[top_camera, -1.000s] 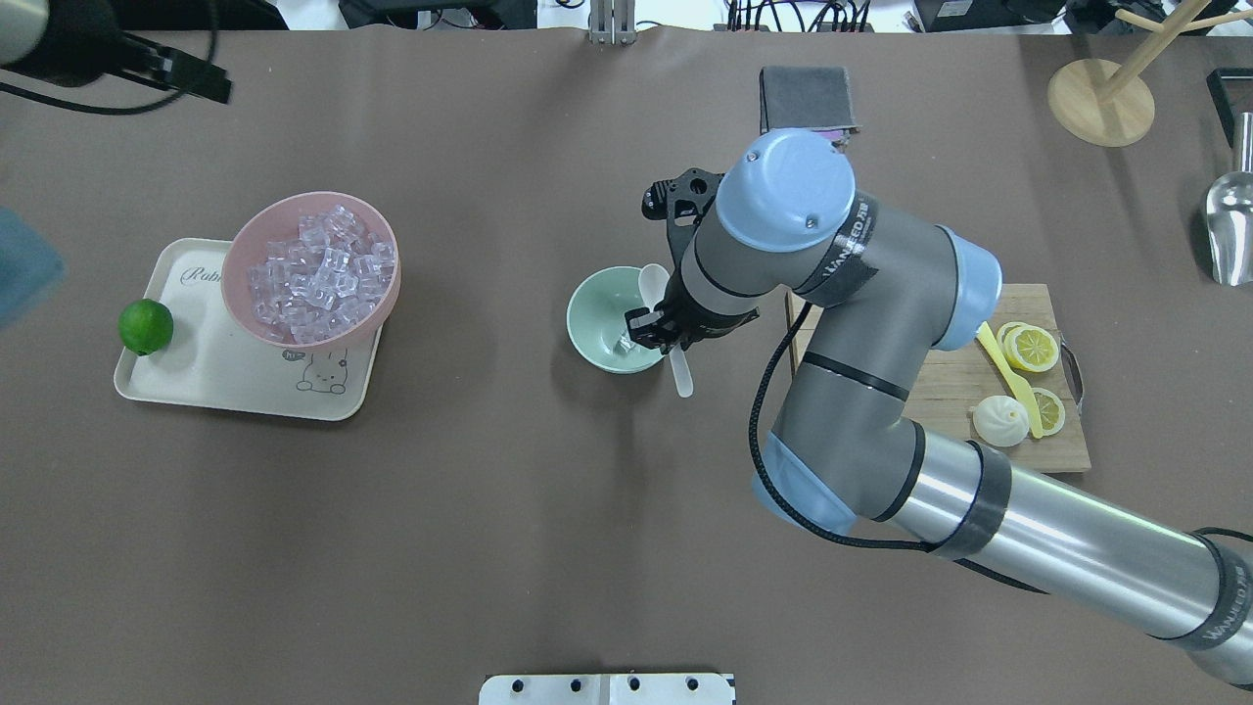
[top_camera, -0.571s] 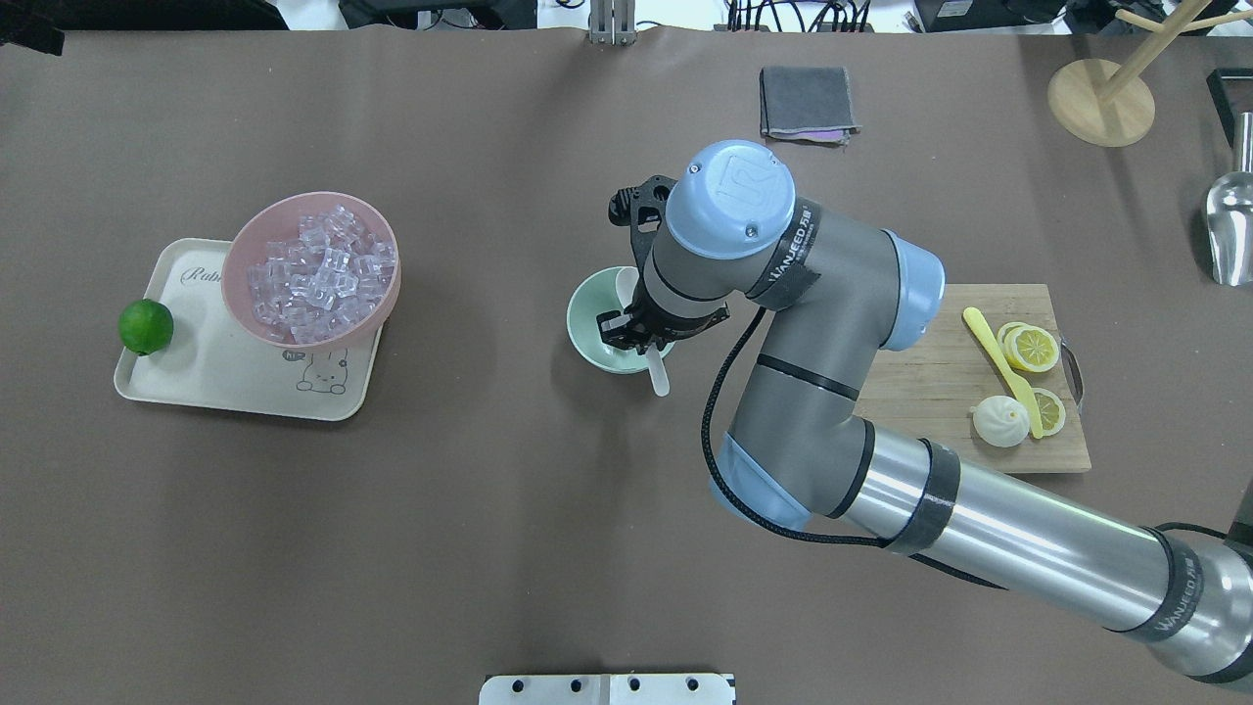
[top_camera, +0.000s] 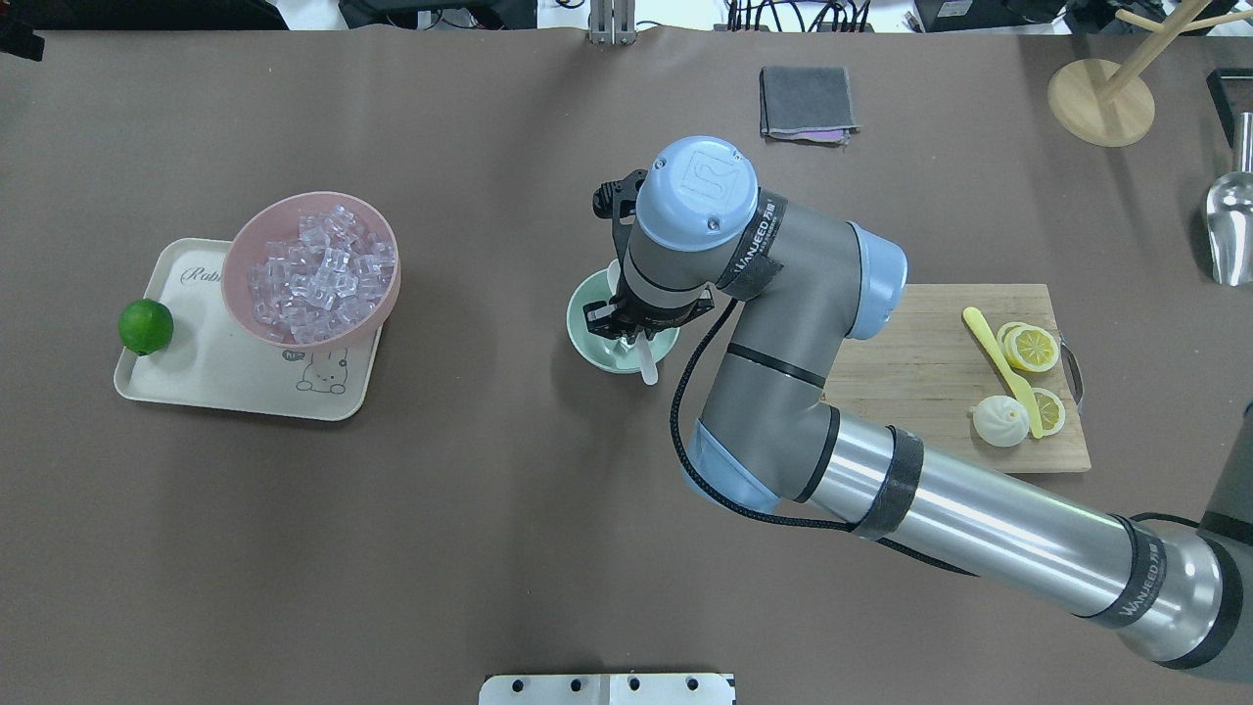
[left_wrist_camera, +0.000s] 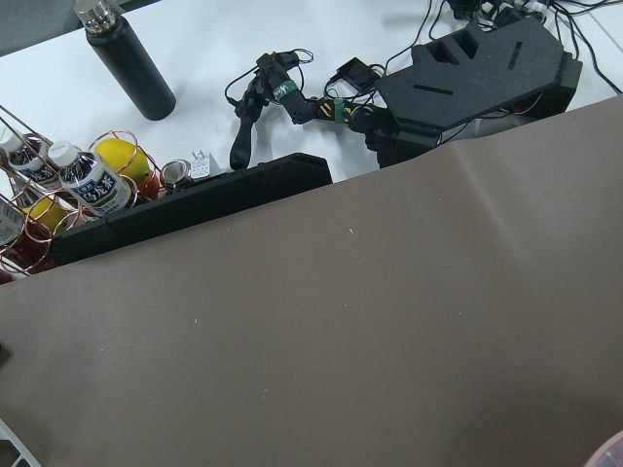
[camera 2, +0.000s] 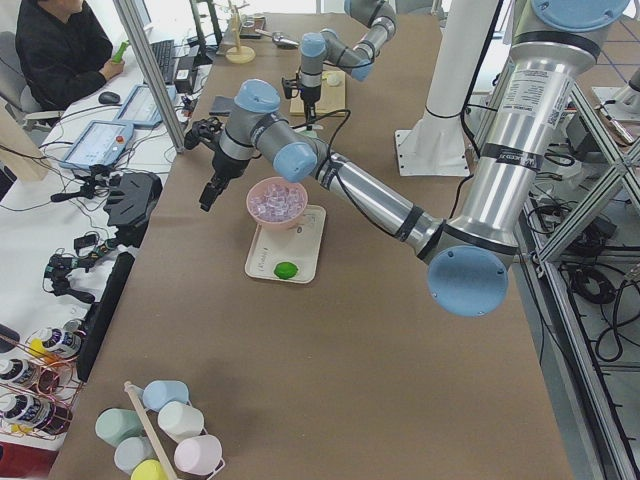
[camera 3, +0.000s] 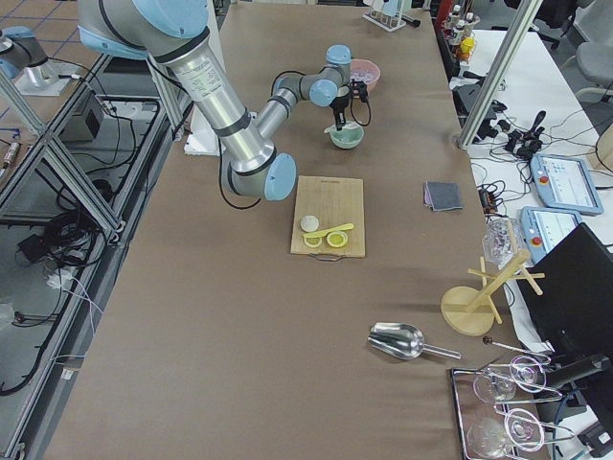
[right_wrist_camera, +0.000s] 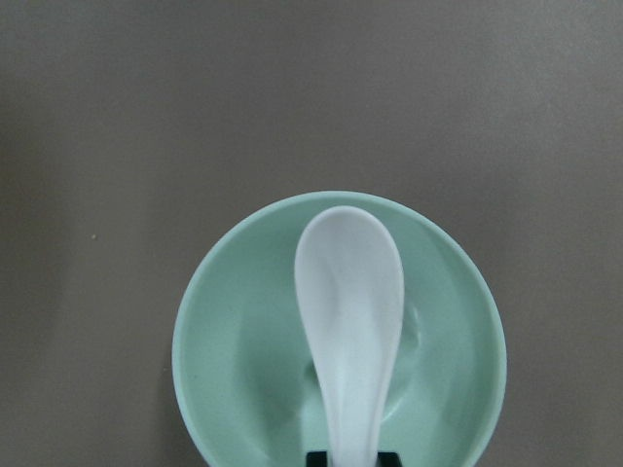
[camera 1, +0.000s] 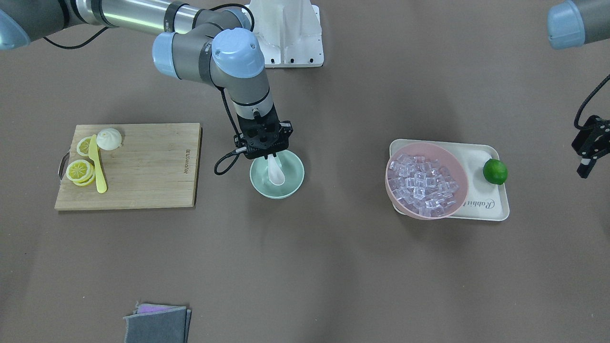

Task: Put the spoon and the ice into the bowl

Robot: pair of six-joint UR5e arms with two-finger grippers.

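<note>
My right gripper (camera 1: 270,153) is shut on the handle of the white spoon (camera 1: 275,174) and holds its scoop inside the mint-green bowl (camera 1: 293,186). In the right wrist view the spoon (right_wrist_camera: 348,311) lies along the middle of the bowl (right_wrist_camera: 209,341), scoop away from me. In the overhead view the handle end (top_camera: 647,371) sticks out past the bowl's (top_camera: 587,328) near rim. The ice (top_camera: 315,274) is heaped in a pink bowl (top_camera: 256,227) at the left. My left gripper (camera 1: 587,159) hangs high beyond the tray's outer end; I cannot tell its jaw state.
The pink bowl stands on a cream tray (top_camera: 206,377) with a lime (top_camera: 145,326). A wooden board (top_camera: 920,392) to the right carries a yellow knife (top_camera: 998,364), lemon slices and a bun. A grey cloth (top_camera: 806,101), wooden stand (top_camera: 1100,102) and metal scoop (top_camera: 1229,230) lie far right.
My right arm has swung left, carrying the spoon from the bowl's right rim to over its middle. The left arm has left the overhead view's top left corner.
</note>
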